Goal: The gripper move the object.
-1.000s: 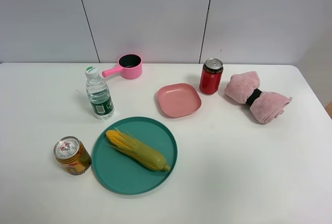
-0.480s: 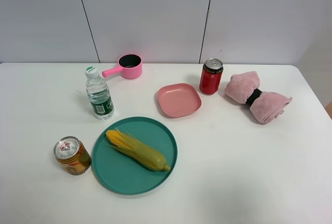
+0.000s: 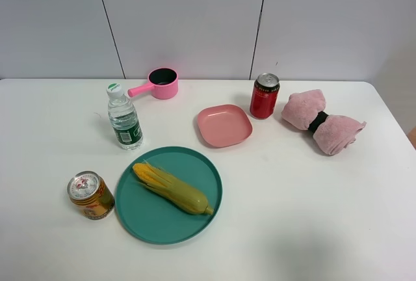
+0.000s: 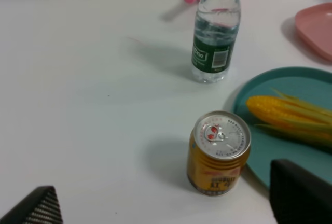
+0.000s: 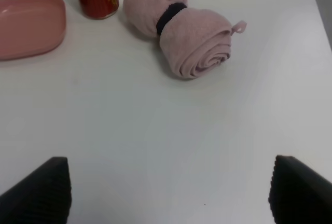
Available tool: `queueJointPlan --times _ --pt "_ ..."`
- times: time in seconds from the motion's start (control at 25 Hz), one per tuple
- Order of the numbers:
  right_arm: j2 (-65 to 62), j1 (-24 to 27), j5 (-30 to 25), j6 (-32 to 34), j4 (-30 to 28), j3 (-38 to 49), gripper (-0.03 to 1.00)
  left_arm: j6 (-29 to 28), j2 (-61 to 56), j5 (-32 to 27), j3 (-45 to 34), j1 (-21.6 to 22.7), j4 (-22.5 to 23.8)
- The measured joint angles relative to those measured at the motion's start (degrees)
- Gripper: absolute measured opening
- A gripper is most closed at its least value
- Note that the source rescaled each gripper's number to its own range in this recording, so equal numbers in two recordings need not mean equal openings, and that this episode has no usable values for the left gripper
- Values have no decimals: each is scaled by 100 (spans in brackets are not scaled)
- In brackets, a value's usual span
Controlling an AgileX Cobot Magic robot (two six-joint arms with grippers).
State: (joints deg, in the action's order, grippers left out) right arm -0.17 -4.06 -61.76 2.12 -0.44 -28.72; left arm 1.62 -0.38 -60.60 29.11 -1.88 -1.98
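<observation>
The clear water bottle [image 3: 123,120] with a green label and white-green cap stands upright at the left of the white table, behind the teal plate. In the left wrist view the bottle [image 4: 214,37] stands well beyond my left gripper [image 4: 167,203], which is open and empty, with the gold-orange can [image 4: 219,154] between them. My right gripper [image 5: 168,193] is open and empty over bare table, short of the rolled pink towel [image 5: 181,32]. Neither gripper shows in the exterior high view.
A teal plate [image 3: 143,219] holds a corn cob [image 3: 172,188]. A gold-orange can [image 3: 90,194] stands to its left. A pink pot [image 3: 159,84], a pink dish [image 3: 224,125], a red can [image 3: 264,95] and a pink towel [image 3: 322,121] lie further back.
</observation>
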Motion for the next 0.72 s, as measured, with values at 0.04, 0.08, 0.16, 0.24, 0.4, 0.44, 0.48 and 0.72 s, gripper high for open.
queueJointPlan --times 0.04,0.08,0.16,0.24,0.4,0.44,0.48,0.72 --pt "0 0 7 5 0 9 85 0 0 0 0 0 0" --pt "0 0 14 5 0 18 85 0 0 0 0 0 0" --pt "0 0 40 5 0 15 85 0 0 0 0 0 0" --pt "0 0 71 10 0 15 85 0 0 0 0 0 0" --pt "0 0 76 10 0 15 85 0 0 0 0 0 0" --pt "0 0 76 10 0 15 85 0 0 0 0 0 0" --pt "0 0 76 10 0 15 85 0 0 0 0 0 0" --pt "0 0 76 10 0 15 85 0 0 0 0 0 0"
